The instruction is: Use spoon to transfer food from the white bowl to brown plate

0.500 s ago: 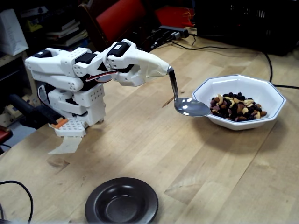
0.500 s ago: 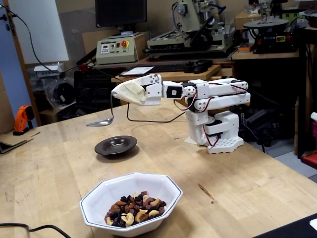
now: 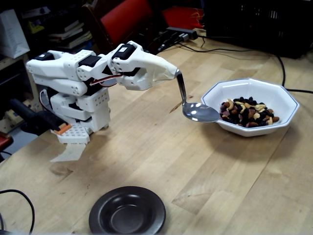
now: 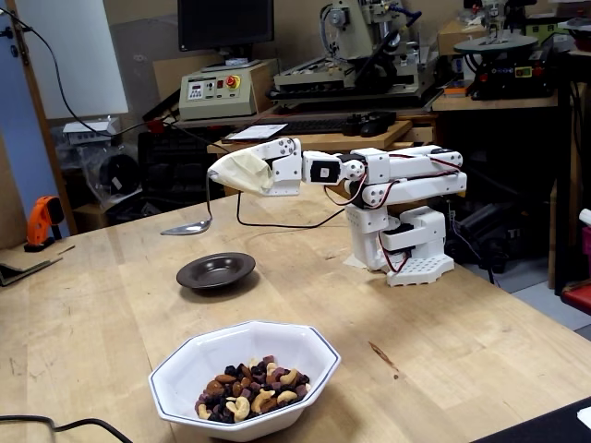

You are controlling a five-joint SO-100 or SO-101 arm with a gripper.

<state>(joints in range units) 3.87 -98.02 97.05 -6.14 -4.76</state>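
My gripper [image 3: 171,73] [image 4: 223,173] is wrapped in a pale cover and is shut on the handle of the silver spoon [image 3: 199,112] [image 4: 187,227]. The spoon hangs down from the tip, its oval bowl level, and looks empty. In a fixed view it hovers above the table at the left rim of the white bowl [image 3: 292,105] [image 4: 175,371]. The food [image 3: 247,111] [image 4: 247,393], nuts and dark raisins, lies heaped in that bowl. The brown plate [image 3: 100,215] [image 4: 191,276] sits empty on the wooden table, apart from the bowl.
The arm's white base [image 3: 78,125] [image 4: 406,249] stands on the table. Black cables [image 3: 281,63] run along the table's far side near the bowl; another cable [image 4: 277,224] lies behind the plate. Benches with machines [image 4: 369,55] stand beyond the table.
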